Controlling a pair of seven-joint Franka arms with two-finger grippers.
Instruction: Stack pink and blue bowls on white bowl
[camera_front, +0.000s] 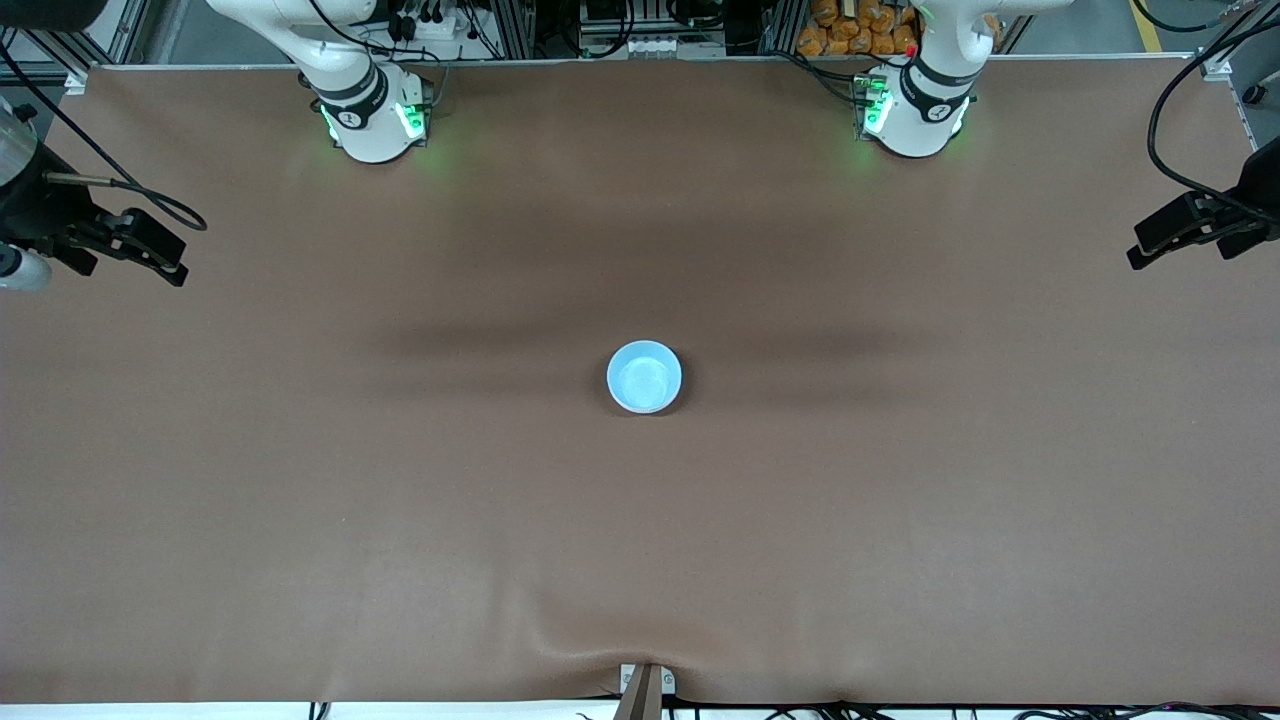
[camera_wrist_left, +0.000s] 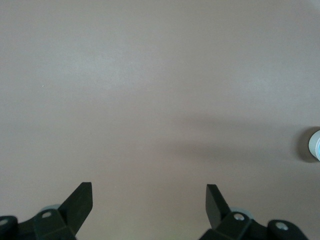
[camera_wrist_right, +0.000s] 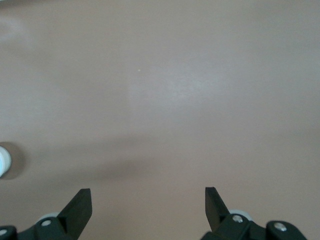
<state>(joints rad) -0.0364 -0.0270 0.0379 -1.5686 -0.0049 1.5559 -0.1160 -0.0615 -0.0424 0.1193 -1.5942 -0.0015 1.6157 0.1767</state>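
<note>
One light blue bowl (camera_front: 644, 377) stands upright at the middle of the brown table (camera_front: 900, 520). Its edge shows in the left wrist view (camera_wrist_left: 316, 145) and in the right wrist view (camera_wrist_right: 3, 161). From above only the blue bowl shows; the pink bowl and the white bowl are hidden or out of view. My left gripper (camera_front: 1140, 248) hangs open and empty over the left arm's end of the table, well away from the bowl (camera_wrist_left: 149, 192). My right gripper (camera_front: 178, 262) hangs open and empty over the right arm's end (camera_wrist_right: 148, 196).
Both arm bases (camera_front: 375, 120) (camera_front: 915, 115) stand along the table's edge farthest from the front camera. A small bracket (camera_front: 645, 685) sits at the near edge, where the table cover is puckered. Cables hang at both ends.
</note>
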